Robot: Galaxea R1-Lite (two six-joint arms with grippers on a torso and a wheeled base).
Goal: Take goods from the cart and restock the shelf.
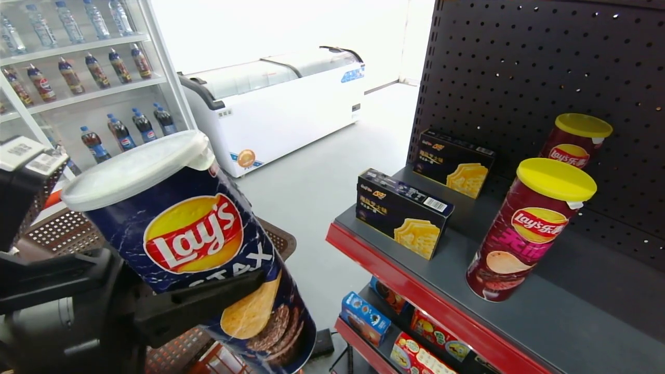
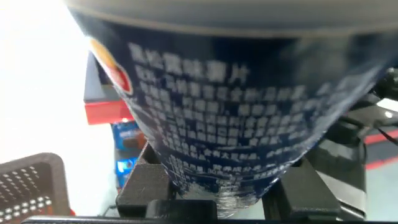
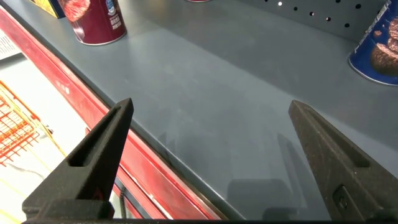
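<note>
Grey shelf [image 1: 571, 311] with two maroon chip cans [image 1: 524, 234]; left fingers [image 1: 197, 306] tight on blue can [image 1: 192, 234], right fingers [image 3: 93, 168] wide.

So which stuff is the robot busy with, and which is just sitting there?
Busy with: blue chip can, left claw holding it, grey shelf, cart basket.
Just sitting: red chip cans, dark boxes, white freezer, drink bottles.

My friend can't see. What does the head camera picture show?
The left gripper holds a blue can beside a grey shelf. Two red cans and two dark boxes stand on the shelf.
</note>
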